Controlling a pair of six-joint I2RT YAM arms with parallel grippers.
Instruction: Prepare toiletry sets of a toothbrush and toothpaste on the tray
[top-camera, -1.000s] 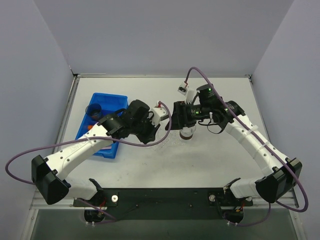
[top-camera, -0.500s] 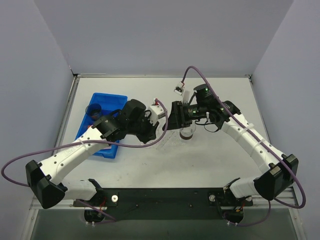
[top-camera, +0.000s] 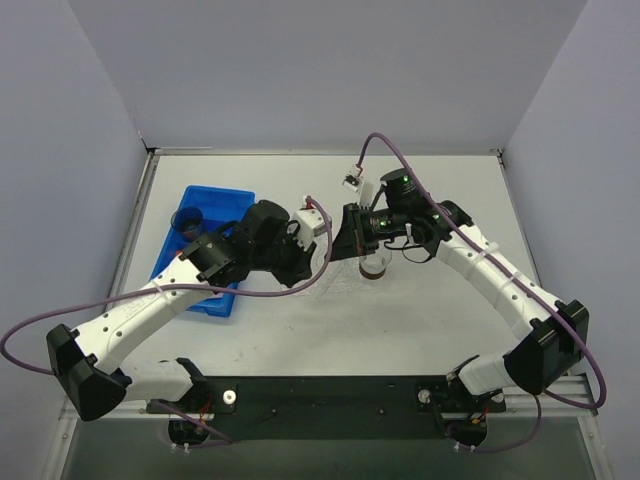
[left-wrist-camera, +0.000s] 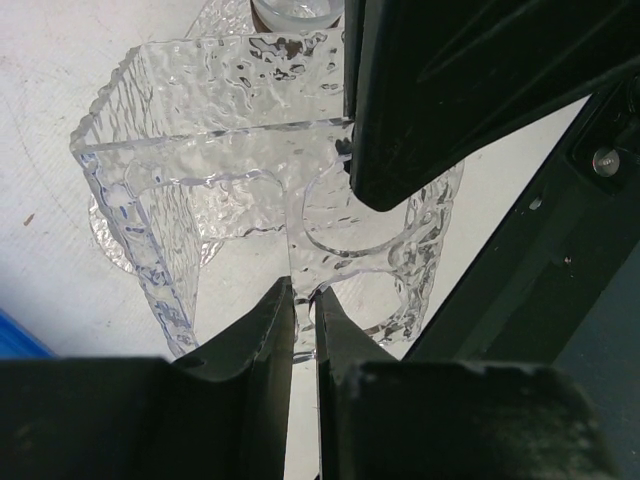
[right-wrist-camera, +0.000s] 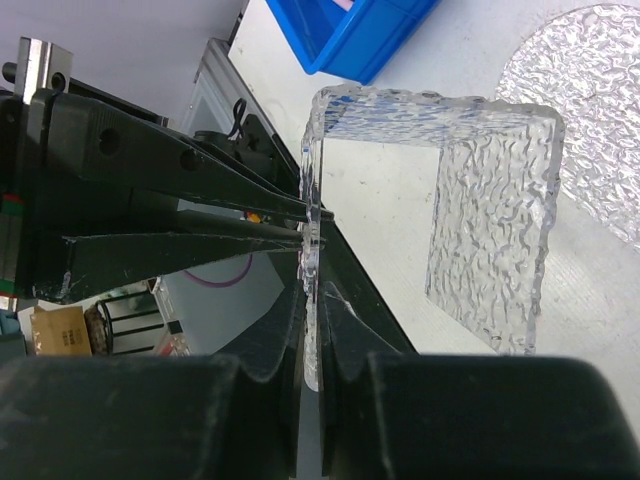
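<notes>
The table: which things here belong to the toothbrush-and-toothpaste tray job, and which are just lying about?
Part of the job: flat oval tray of clear bumpy plastic; open box of the same clear bumpy plastic, pinched by the left gripper and the right gripper. Toothbrush and toothpaste cannot be made out.

Lying about: deep blue plastic bin; clear cup with a dark bottom.

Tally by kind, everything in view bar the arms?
Blue bin: 1
Dark-bottomed clear cup: 1
Clear textured tray: 1
Clear textured holder: 1
Total: 4
Bin contents mostly hidden, not counted.
</notes>
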